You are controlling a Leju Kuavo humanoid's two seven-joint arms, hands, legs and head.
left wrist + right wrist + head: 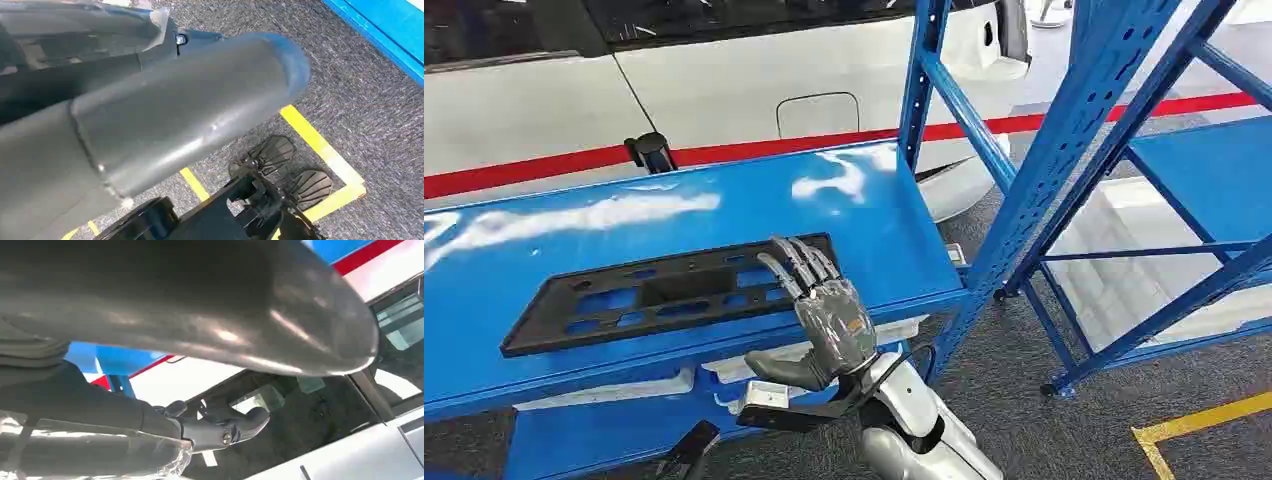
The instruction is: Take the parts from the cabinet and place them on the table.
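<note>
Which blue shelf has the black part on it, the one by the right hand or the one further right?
The shelf by the right hand: the black part lies flat on it. The far-right shelf shows none.

Workshop floor beside a parked car

A white car [724,90] with a red stripe is standing behind blue steel shelving [1064,150]; grey carpet [1024,400] is carrying yellow floor tape [1194,425], daylight glaring off the shelf.

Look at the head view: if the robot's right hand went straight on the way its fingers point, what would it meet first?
Probably the black plastic part on the blue shelf: the right hand has its fingertips at, maybe already over, the part's near end. Contact is unclear.
</note>
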